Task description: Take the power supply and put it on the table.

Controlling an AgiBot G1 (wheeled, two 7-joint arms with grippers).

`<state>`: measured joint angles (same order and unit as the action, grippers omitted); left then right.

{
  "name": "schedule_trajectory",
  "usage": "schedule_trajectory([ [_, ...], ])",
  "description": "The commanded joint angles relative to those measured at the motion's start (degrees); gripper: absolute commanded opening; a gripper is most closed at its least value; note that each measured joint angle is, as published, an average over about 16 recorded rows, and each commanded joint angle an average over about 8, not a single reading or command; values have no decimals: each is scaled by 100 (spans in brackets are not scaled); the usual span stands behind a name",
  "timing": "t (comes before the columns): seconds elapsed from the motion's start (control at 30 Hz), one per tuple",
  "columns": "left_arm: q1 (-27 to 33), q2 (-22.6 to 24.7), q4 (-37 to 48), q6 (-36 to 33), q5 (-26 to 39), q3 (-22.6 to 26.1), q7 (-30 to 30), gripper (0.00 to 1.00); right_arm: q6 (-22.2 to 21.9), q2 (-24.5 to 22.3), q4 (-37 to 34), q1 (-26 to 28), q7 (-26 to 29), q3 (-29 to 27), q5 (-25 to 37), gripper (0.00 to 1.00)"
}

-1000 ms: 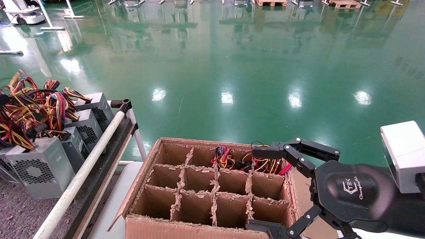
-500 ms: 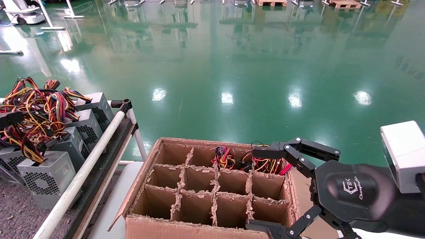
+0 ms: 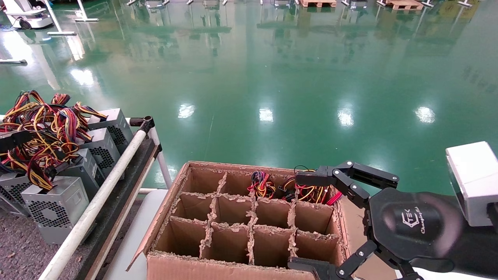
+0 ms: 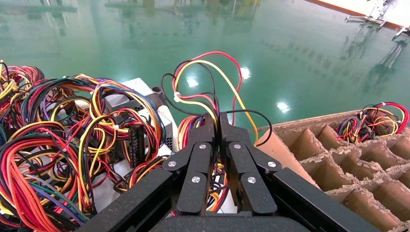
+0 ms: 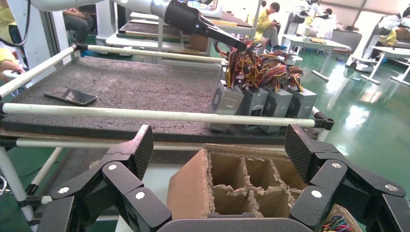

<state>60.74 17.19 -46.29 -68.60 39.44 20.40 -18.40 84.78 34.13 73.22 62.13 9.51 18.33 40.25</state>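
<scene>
Left gripper [image 4: 216, 126] is over the wire mass on the table [image 3: 17, 252], fingers pressed together on a loop of yellow/red/black wires [image 4: 203, 77] that arcs up from between the tips. In the right wrist view the same gripper [image 5: 241, 47] reaches down at an angle into the bundle above the row of units. The power supply [image 3: 54, 208] whose wires are pinched stands on the dark rough tabletop at the near end of the row, fan grille facing the camera, just inside the white rail [image 3: 97, 202]. Three more silver units [image 3: 103, 149] line up behind it toward the far end, cable bundles piled on top. Right gripper [image 3: 311, 221] hangs over the right side of the cardboard box [image 3: 218, 268], fingers spread wide, holding nothing. The box's divider cells are mostly bare; two far-right cells hold coloured wire bundles [image 3: 290, 188]. A dark phone [image 5: 71, 96] lies flat on the tabletop, well apart from the units.
</scene>
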Motion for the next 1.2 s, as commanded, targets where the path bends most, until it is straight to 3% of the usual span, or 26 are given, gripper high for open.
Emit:
schedule_trajectory([
  [0.03, 1, -4, -15, 7, 9, -4, 7, 100, 0, 0, 0, 0, 0, 0, -1, 100],
  [0.6, 13, 0, 30, -14, -2, 1, -26, 100, 0, 0, 0, 0, 0, 0, 0, 100],
  [0.77, 136, 112, -91, 79, -29, -93, 233, 100, 0, 0, -1, 1, 0, 1, -1, 100],
  [0.97, 588, 643, -397, 360, 6, -214, 761, 100, 1, 0, -3, 2, -2, 2, -1, 100],
  [1.2, 1659, 1676, -202, 580, 626, 150, 943, 100, 1, 0, -4, 2, -2, 4, -2, 100],
])
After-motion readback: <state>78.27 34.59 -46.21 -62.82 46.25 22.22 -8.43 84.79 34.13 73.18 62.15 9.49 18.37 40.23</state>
